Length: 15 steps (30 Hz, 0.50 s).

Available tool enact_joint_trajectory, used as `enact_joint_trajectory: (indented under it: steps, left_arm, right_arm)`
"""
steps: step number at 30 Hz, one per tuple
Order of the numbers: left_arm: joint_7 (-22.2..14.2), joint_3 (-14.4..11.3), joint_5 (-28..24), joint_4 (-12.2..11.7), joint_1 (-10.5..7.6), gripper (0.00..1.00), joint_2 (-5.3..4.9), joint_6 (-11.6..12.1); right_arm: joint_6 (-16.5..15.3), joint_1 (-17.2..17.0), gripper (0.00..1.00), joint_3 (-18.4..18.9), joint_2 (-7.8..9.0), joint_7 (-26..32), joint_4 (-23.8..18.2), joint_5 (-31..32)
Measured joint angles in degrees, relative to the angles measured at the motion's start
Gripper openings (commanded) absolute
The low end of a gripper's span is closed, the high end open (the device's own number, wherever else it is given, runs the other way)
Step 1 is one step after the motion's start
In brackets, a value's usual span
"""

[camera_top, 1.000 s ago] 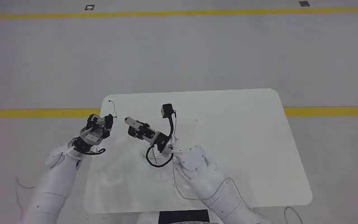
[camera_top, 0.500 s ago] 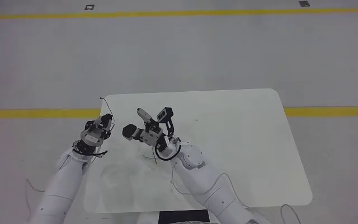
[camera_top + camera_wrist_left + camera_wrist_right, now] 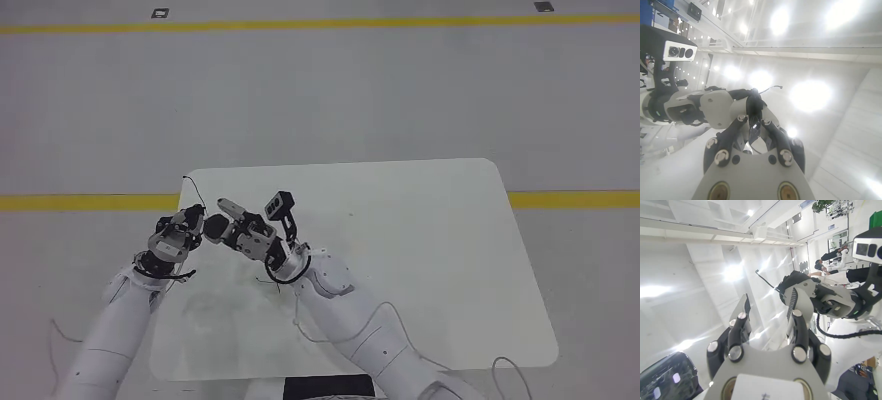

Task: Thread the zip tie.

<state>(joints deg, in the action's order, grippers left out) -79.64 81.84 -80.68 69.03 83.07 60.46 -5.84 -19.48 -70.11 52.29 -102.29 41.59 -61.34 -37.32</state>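
Observation:
The zip tie (image 3: pixel 189 190) is a thin black strip, and my left gripper (image 3: pixel 192 219) is shut on it above the table's left edge. Its free end sticks up and away and ends in a small block (image 3: pixel 780 87). In the left wrist view the left gripper (image 3: pixel 753 103) pinches the strip (image 3: pixel 768 89) between dark fingertips. My right gripper (image 3: pixel 220 218) is open right beside the left one, with nothing between its fingers. In the right wrist view the right gripper (image 3: pixel 772 294) faces the left gripper's dark fingertips (image 3: pixel 791 280), and the zip tie (image 3: pixel 763 278) juts out from them.
The white table (image 3: pixel 420 260) lies under both arms, with bare surface to the right and front. A yellow floor line (image 3: pixel 60 202) runs behind the table's left side. A thin dark cable (image 3: pixel 268 285) hangs under the right wrist.
My right gripper has moved slightly and turned until it sits against the left gripper. The left gripper has stayed in about the same place, still holding the zip tie.

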Motion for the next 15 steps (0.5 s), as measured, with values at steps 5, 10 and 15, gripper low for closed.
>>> enact_joint_trajectory:
  steps: [5,10,15]
  left_arm:
    - [0.0,0.0,0.0,0.0,0.0,0.0,0.0,0.0]
    - [0.0,0.0,0.0,0.0,0.0,0.0,0.0,0.0]
    - [0.0,0.0,0.0,0.0,0.0,0.0,0.0,0.0]
  right_arm:
    - [0.0,0.68,0.37,0.28,-0.53,0.34,1.43,0.26]
    - [0.0,1.25,0.34,0.16,-0.82,0.34,2.46,-0.09]
    - [0.0,1.75,0.28,0.17,-1.06,0.34,3.07,-0.23]
